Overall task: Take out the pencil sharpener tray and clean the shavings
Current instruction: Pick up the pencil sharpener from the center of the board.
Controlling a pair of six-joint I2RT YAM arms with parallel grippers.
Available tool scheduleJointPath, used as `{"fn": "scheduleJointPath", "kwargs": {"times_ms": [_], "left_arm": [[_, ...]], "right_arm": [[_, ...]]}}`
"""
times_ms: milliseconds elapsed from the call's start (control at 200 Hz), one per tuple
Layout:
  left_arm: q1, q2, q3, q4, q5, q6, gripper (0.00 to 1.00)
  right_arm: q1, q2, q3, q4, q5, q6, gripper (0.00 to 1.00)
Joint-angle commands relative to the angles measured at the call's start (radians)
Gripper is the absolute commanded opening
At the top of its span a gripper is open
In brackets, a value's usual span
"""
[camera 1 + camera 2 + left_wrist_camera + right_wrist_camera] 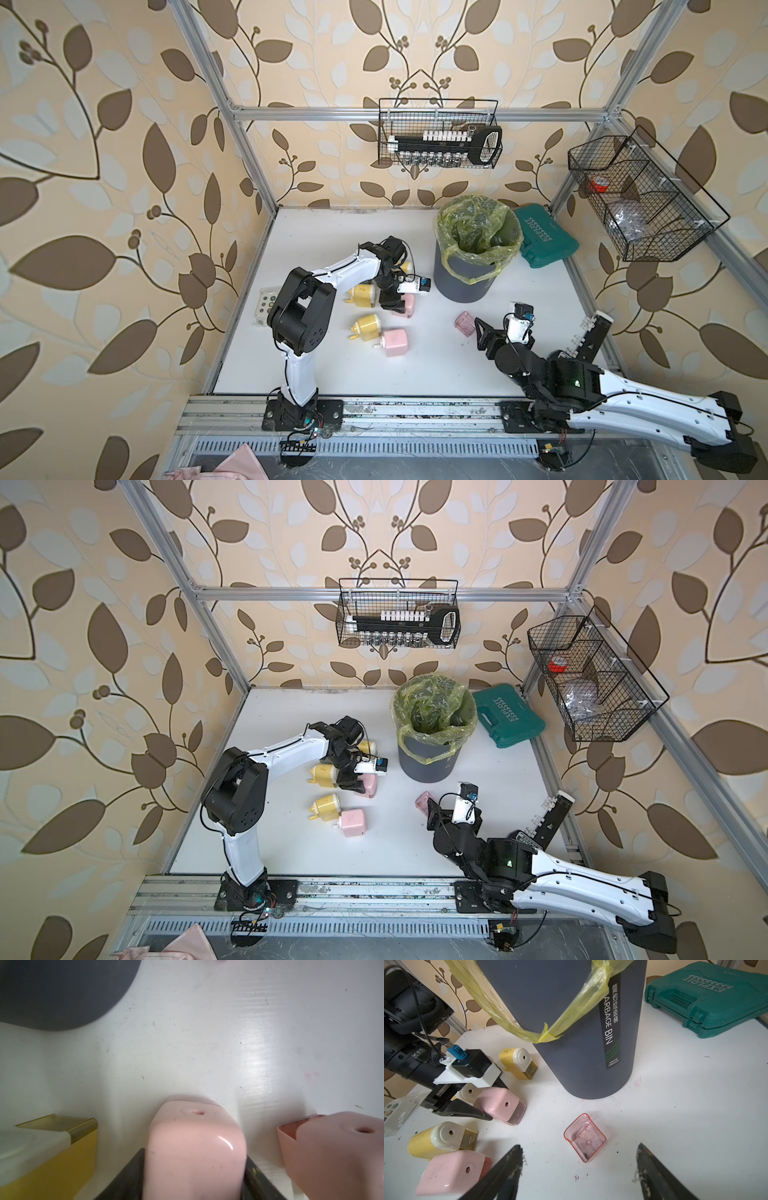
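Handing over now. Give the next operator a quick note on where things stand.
Left gripper: closed on the pink sharpener beside the bin; its tray is in, shavings showing through.
Right gripper: open, empty, above the loose tray on the table, only specks inside.
Done: one tray out, seemingly emptied.
Left: pull the held sharpener's tray, tip it into the bin.

Casing of pink pencil sharpener (195,1147): smooth, glossy plastic; tray (584,1137): translucent pink plastic. Matt grey garbage bin (571,1053); liner (548,1034) of thin, crinkled yellow film.
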Motion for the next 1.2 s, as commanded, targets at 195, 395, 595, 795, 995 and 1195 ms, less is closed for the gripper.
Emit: {"fn": "scheduleJointPath", "kwargs": {"times_ms": [195,395,595,795,995,1195], "left_arm": [[-0.016,-0.047,-0.039,0.026,0.01,-0.001,0.39],[-0.026,-0.166,-0.103,0.057,-0.015,-0.01,0.05],[-0.025,-0.384,-0.172,0.062,0.004,-0.068,0.0],[-0.025,-0.577,-0.204,-0.01,0.009,-0.086,0.0],[-0.048,-0.704,-0.179,-0.143,0.1,-0.123,0.0],[-0.116,-0.751,-0.192,-0.219,0.131,-0.169,0.0]], "right_arm": [[-0.002,0.013,0.042,0.006,-0.01,-0.029,0.83],[-0.004,0.0,0.04,0.044,-0.003,-0.111,0.79],[-0.009,0.018,0.034,0.257,-0.109,-0.537,0.83],[-0.019,0.099,0.066,0.353,-0.363,-0.777,0.89],[-0.021,0.138,0.083,0.51,-0.567,-0.933,0.91],[-0.023,0.228,0.105,0.631,-0.807,-1.057,0.89]]}}
